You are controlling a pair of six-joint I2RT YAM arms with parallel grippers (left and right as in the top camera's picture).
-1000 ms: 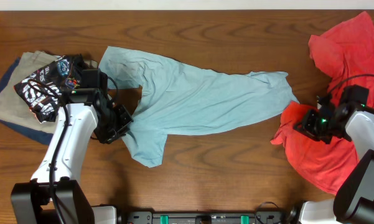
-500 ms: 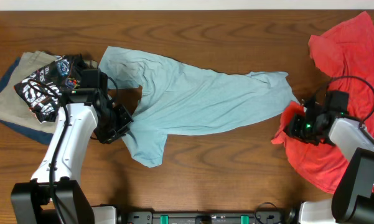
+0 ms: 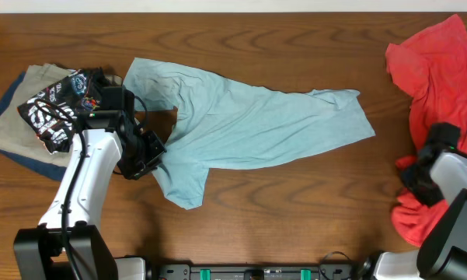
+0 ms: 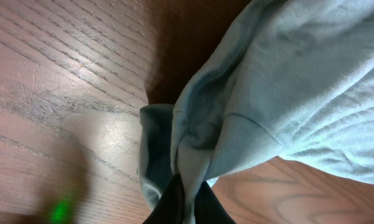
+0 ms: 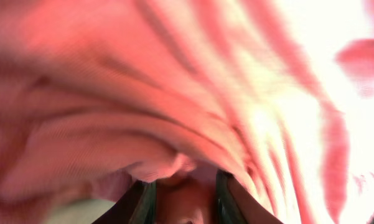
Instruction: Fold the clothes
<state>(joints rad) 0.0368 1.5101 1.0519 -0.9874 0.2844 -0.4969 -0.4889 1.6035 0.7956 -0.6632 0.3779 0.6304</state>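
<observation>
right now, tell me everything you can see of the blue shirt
The blue shirt is a plain light blue short-sleeved tee of soft, cotton-looking knit. It lies unfolded and wrinkled on the table, spread slantwise from upper left to mid right, with one flap pointing toward the near edge. The left gripper is shut on a bunched fold at its left edge, lifting the cloth there into creases.

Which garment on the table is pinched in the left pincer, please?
The light blue T-shirt across the middle; its edge is clamped in the left pincer. The coral-red shirt lies far right, the black printed tee far left.
</observation>
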